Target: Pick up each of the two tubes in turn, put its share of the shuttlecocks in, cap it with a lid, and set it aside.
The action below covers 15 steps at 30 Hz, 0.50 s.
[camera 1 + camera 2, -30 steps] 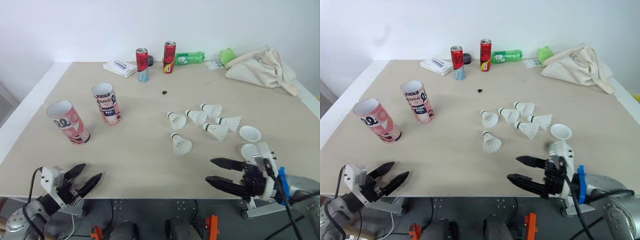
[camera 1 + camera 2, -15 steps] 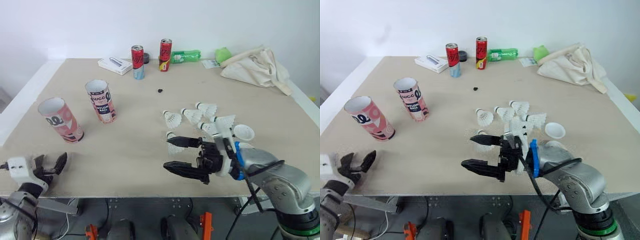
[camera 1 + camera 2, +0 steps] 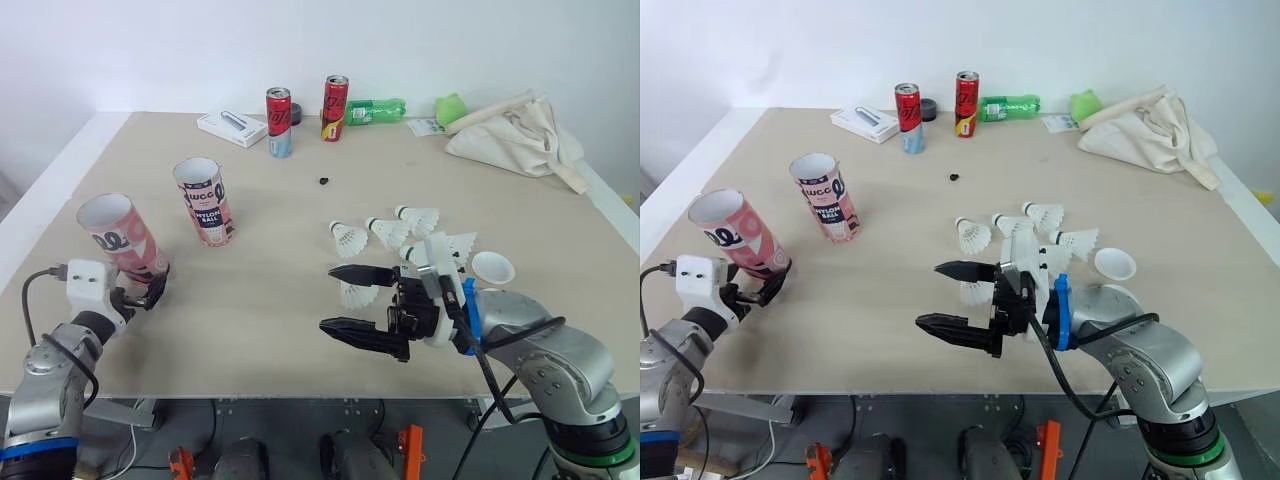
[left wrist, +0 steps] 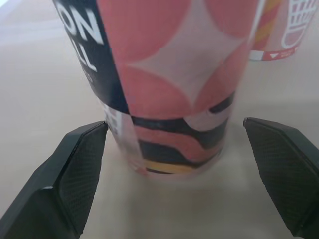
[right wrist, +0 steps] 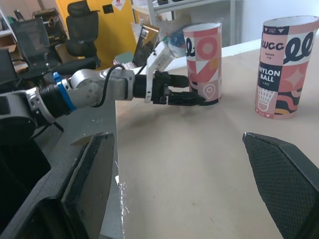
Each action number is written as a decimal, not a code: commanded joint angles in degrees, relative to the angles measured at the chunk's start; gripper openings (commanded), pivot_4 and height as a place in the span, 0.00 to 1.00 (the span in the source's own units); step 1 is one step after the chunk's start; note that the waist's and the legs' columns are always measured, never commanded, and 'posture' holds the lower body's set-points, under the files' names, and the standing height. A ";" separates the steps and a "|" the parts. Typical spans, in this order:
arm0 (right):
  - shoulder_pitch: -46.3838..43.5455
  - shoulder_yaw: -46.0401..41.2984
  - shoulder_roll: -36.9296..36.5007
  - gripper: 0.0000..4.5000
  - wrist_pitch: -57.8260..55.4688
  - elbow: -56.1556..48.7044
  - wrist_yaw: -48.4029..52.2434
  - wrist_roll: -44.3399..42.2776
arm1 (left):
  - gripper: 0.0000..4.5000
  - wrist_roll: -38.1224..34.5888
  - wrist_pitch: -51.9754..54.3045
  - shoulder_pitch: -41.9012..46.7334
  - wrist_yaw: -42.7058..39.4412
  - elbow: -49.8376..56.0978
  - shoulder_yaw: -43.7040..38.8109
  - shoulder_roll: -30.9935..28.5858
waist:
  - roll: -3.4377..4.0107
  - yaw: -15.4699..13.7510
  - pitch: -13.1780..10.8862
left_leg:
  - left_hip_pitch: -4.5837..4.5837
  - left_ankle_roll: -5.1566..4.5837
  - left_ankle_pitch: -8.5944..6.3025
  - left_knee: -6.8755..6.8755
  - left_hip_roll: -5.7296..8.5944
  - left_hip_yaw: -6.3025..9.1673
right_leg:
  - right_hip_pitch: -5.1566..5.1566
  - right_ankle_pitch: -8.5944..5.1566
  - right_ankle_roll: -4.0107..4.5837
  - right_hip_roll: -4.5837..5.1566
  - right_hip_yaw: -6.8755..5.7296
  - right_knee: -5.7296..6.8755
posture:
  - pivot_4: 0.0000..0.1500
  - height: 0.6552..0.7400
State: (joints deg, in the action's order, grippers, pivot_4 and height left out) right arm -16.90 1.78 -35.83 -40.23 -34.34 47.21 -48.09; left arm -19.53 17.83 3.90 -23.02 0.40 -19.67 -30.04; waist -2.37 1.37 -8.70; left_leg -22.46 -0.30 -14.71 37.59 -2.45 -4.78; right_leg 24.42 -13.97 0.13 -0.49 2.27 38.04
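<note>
Tubes are both upright and open-topped on the left half of the table (image 3: pixel 270 260). The left tube (image 3: pixel 120 235) is well back from the near edge, and the second tube (image 3: pixel 205 202) is a bit farther back and to its right.

The left gripper (image 3: pixel 147 288) is down at the base of the left tube with its fingers spread, one on each side. In the left wrist view one finger looks just about against the tube wall and the other is clearly apart from it, so it's straddling the tube, not squeezing it.

Far middle of the table is just clutter: a white box (image 3: pixel 232 128), two cans (image 3: pixel 280 122) and a green bottle (image 3: pixel 378 112).

Moving right, the right gripper (image 3: pixel 330 298) is wide open, holding nothing and pointing left over the table. The nearest shuttlecock (image 3: pixel 355 293) sits right behind its fingers, and I can't tell if they touch. The other shuttlecocks (image 3: pixel 385 232) are clustered just beyond it, all lying on the table. A white lid (image 3: pixel 493 268) sits to their right and a cloth bag (image 3: pixel 515 135) is at the far right.

Progress-wise, I'd say basically nothing is done yet. No tube is lifted, no shuttlecock looks loaded and no lid is on. My guess is this is the first grab, on the left tube. Filling, capping and setting aside are all left to do, for both tubes.
</note>
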 commanded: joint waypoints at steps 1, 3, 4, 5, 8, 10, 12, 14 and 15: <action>-1.20 -0.41 0.42 0.98 1.61 -2.50 0.01 -0.22 | 1.00 1.62 -0.91 2.29 -0.04 -1.23 0.29 -1.20 | 0.00 -0.02 0.00 | -0.01 0.00 0.00 0.00 0.00 0.01 | 0.00 0.01 0.02 0.00 -0.01 0.00 | 1.00 1.00; -1.29 -0.39 0.50 0.98 1.73 -2.77 -0.13 -0.29 | 1.00 2.18 -0.99 4.55 0.44 -2.76 0.48 -1.21 | -0.02 -0.07 -0.01 | -0.02 0.00 0.00 0.00 0.00 0.02 | 0.00 0.01 0.02 0.01 -0.03 0.00 | 1.00 1.00; -1.35 -0.41 0.53 0.98 1.77 -2.88 -0.21 -0.34 | 1.00 2.39 -1.04 5.63 0.67 -3.42 0.52 -1.19 | -0.03 -0.08 -0.01 | -0.03 0.00 0.00 0.01 0.00 0.03 | 0.00 0.01 0.02 0.01 -0.03 0.00 | 1.00 1.00; -1.47 -0.41 0.59 0.98 1.77 -2.89 -0.32 -0.38 | 1.00 2.62 -1.05 6.98 1.10 -4.34 0.51 -1.12 | -0.04 -0.08 -0.02 | -0.03 0.00 0.00 0.02 0.00 0.03 | -0.01 0.01 0.02 0.01 -0.04 0.00 | 1.00 1.00; -2.30 -0.20 0.54 0.98 1.76 -2.87 -0.89 0.24 | 1.00 2.33 -0.59 10.87 1.41 -6.52 0.64 -0.52 | -0.05 -0.09 -0.02 | -0.04 0.00 0.00 0.09 0.01 0.04 | -0.02 0.02 0.01 0.01 -0.05 0.03 | 1.00 1.00; -3.08 0.01 0.40 0.98 1.70 -2.77 -1.16 0.71 | 1.00 1.55 0.10 12.02 1.19 -6.54 0.67 -0.01 | -0.06 -0.01 -0.02 | -0.04 0.00 0.00 0.13 0.00 0.04 | -0.01 0.03 0.01 0.01 -0.05 0.03 | 1.00 1.00; -3.60 0.15 0.39 0.98 1.68 -2.72 -1.40 1.00 | 1.00 1.11 0.63 12.41 1.13 -6.29 0.68 0.35 | -0.06 0.00 -0.01 | -0.04 0.00 0.00 0.13 0.00 0.01 | -0.01 0.07 0.07 0.01 -0.02 0.04 | 1.00 1.00; -4.14 0.29 0.36 0.98 1.63 -2.78 -1.53 1.27 | 1.00 0.62 1.26 12.25 0.97 -5.95 0.67 0.58 | -0.06 -0.01 -0.01 | -0.04 0.02 -0.01 0.12 0.00 0.01 | -0.01 0.18 0.27 0.01 -0.02 0.04 | 1.00 1.00; -4.52 0.35 0.42 0.98 1.51 -2.68 -1.62 1.28 | 1.00 0.58 1.36 12.14 0.88 -5.89 0.70 0.67 | -0.06 -0.03 -0.02 | -0.04 0.02 -0.01 0.12 0.00 0.02 | -0.01 0.18 0.27 0.01 -0.03 0.05 | 1.00 1.00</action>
State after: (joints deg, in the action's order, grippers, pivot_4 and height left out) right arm -20.19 2.32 -35.36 -39.44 -34.83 45.85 -46.79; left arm -18.18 19.12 15.96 -21.81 -6.59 -18.43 -29.36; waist -2.44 1.34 -8.72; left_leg -22.51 -0.28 -14.73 37.71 -2.45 -4.75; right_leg 24.42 -13.78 0.41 -0.48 2.22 38.09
